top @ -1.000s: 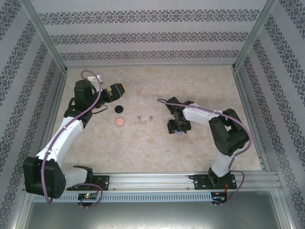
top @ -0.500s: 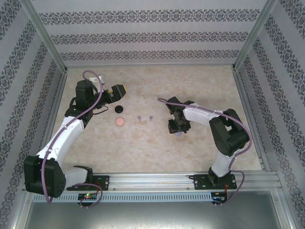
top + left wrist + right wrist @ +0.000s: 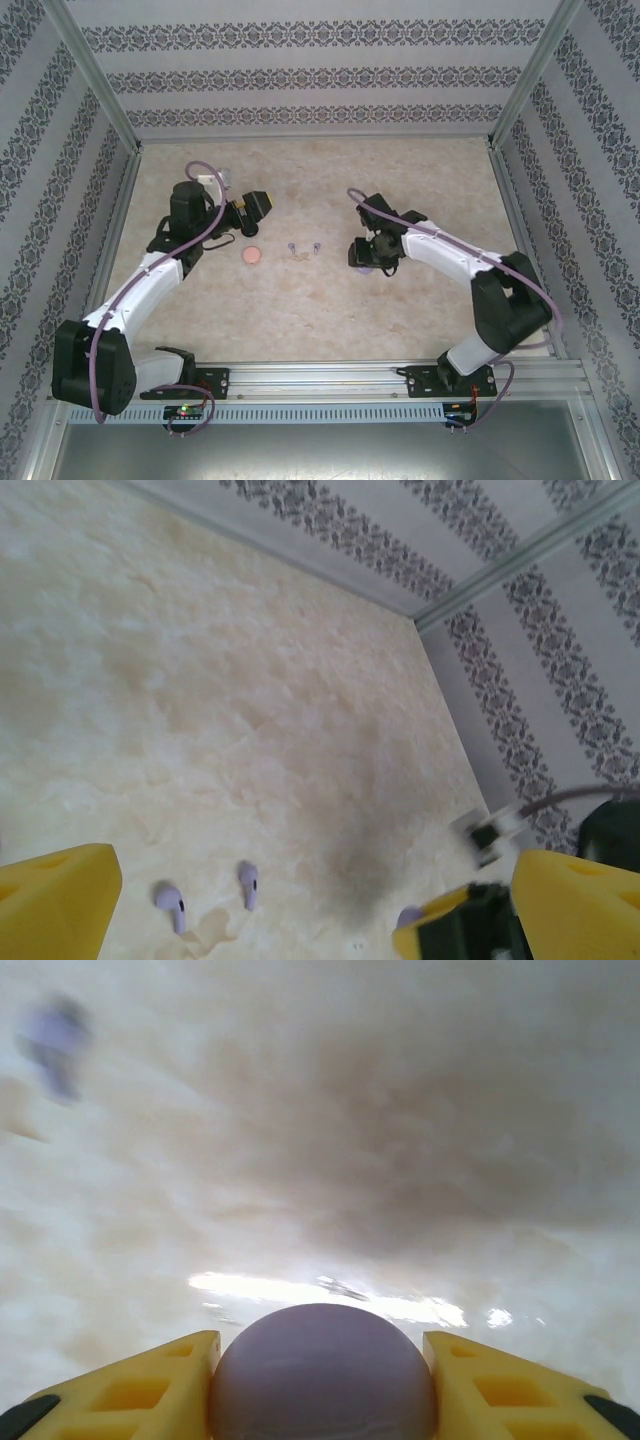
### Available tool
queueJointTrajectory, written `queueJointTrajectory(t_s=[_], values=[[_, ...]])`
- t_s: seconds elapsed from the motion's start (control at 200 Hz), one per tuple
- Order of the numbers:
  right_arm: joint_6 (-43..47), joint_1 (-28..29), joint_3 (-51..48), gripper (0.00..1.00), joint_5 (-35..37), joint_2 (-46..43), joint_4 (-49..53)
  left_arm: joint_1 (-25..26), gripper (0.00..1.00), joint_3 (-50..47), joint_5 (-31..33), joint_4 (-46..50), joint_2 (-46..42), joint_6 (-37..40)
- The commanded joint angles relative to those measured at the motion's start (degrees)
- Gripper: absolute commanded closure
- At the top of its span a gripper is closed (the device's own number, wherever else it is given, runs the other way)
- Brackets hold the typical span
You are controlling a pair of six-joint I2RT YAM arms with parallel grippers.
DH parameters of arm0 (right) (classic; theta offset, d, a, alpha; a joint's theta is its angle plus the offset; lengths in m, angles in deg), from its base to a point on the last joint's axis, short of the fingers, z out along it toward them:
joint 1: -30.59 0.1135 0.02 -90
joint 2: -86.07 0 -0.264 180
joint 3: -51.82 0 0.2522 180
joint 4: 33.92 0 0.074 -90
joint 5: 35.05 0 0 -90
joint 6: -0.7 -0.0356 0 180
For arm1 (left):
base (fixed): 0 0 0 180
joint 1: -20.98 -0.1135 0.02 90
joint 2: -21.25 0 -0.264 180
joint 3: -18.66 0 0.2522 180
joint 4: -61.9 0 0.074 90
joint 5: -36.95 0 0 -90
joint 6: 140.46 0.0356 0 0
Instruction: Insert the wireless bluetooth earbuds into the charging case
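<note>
beige marbled tabletop lying enclosed; damask-striped grey wallpaper panels standing around; aluminium frame posts bracing corners.

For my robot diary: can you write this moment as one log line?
left gripper: open | right gripper: shut on purple case | purple earbuds: two loose on table

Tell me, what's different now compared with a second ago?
The left gripper, open, swung right and nearer, and now covers only the far edge of a black disc. The right arm pushed its elbow outward to the right, while the right gripper edged slightly left, clamped on the round purple case. The pink disc and the two purple earbuds stayed put.
</note>
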Motion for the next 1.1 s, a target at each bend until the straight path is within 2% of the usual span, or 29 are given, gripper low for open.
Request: queueJointTrajectory(t_s=[0.0,0.275,0.55,0.814,1.094], values=[[-9.51,-1.58,3.12,0.67,-2.54,-2.89,-4.94,3.20,0.00,-2.51,0.02,-10.47,0.81,0.43],[-25.17,-4.36,8.73,0.67,-2.69,-5.19,-12.76,10.43,0.00,-8.40,-1.56,-25.55,4.24,3.82],[-41.21,-3.62,8.04,0.68,-2.32,-5.20,-21.58,16.48,0.00,-9.64,3.52,-35.27,8.55,4.31],[-52.74,-0.51,5.71,0.68,2.03,-6.57,-26.60,18.17,0.07,-7.08,5.51,-44.87,16.70,0.63],[-55.24,2.36,6.49,0.69,3.93,-6.55,-27.28,18.49,0.17,-3.79,6.48,-50.68,21.45,-1.88]])
